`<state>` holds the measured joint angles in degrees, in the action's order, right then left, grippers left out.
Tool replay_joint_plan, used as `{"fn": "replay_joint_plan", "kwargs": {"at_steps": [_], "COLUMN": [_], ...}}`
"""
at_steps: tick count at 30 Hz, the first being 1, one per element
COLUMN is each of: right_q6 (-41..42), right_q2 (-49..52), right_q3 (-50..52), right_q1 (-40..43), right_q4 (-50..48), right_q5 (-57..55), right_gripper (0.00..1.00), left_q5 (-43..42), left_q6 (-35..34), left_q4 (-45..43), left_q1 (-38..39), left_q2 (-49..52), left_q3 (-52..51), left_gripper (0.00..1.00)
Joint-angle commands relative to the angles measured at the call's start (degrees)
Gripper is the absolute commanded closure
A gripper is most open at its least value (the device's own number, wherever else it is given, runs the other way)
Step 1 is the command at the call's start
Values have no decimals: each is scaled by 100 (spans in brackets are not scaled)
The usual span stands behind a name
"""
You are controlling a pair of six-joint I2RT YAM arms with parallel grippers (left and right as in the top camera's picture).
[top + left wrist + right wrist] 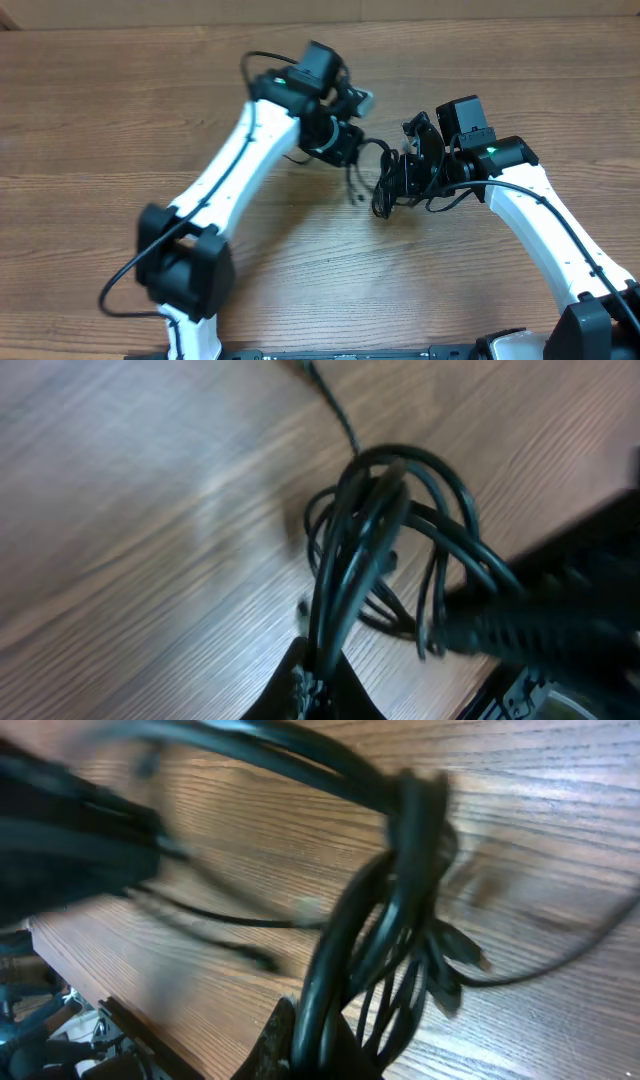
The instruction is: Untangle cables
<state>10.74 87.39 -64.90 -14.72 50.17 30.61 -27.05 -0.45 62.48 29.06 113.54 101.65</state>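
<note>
Cables [383, 190] are hanging in one knotted bunch over the table [100, 120], around mid-width and nearer the far edge than the near one. The left gripper [316, 678] is clamping a fistful of strands, and the right gripper [308, 1042] is pinching the same bunch from the other side, both clenched tight on it. I'm guessing the trick here is drawing them apart slowly, checking loops are slipping loose instead of cinching. A plug tip [478, 960] is sticking out, so it's probably snagging bait.
</note>
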Motion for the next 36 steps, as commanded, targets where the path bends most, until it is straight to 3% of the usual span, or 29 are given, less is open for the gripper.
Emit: {"fn": "replay_joint_plan", "kwargs": {"at_steps": [1,3,6,9,12,15,16,18,22,25,26,27,28,30,32,36], "right_q6": [-31,50,243,1167,1985,2977,3512,4087,4441,4395,4002,3827,3825,3788,3209,2699], "right_q2": [-94,-101,-136,-334,-503,-557,-518,-361,308,669,708,684,675,629,546,481], "right_q3": [-9,-17,-164,-527,-728,-730,-728,-728,-728,-728,-728,-752,-798,-964,-1270,-1703], "right_q1": [-44,-42,-44,-44,-46,-149,-343,-828,-1499,-1635,-1635,-1606,-1554,-1368,-994,-444], "right_q4": [24,39,61,55,55,37,46,83,291,236,103,52,103,326,542,1043], "right_q5": [173,168,162,-332,-723,-1121,-1554,-2369,-3056,-2933,-2649,-2481,-2446,-2420,-2006,-1939], "right_gripper": [96,96,96,96,96,96,97,96,96,76,54,39,34,27,22,21], "left_q5": [35,52,457,533,-184,-957,-1497,-1812,-1464,-1207,-1143,-1130,-1130,-1130,-1123,-555], "left_q6": [-243,-780,-791,-789,-221,402,743,863,962,946,946,946,946,944,944,507], "left_q4": [-192,-343,-157,660,1419,1843,1989,2048,2050,2061,2050,2031,2000,1967,1912,1847], "left_q1": [319,341,170,-376,-833,-957,-960,-960,-966,-970,-970,-970,-970,-960,-876,-680], "left_q2": [588,890,857,813,813,813,813,813,815,815,815,815,815,815,817,820], "left_q3": [74,74,94,457,949,1217,1303,1307,1305,1307,1305,1305,1305,1305,1283,1283], "left_gripper": [96,96,94,67,46,43,44,48,48,47,46,46,45,45,43,44]}}
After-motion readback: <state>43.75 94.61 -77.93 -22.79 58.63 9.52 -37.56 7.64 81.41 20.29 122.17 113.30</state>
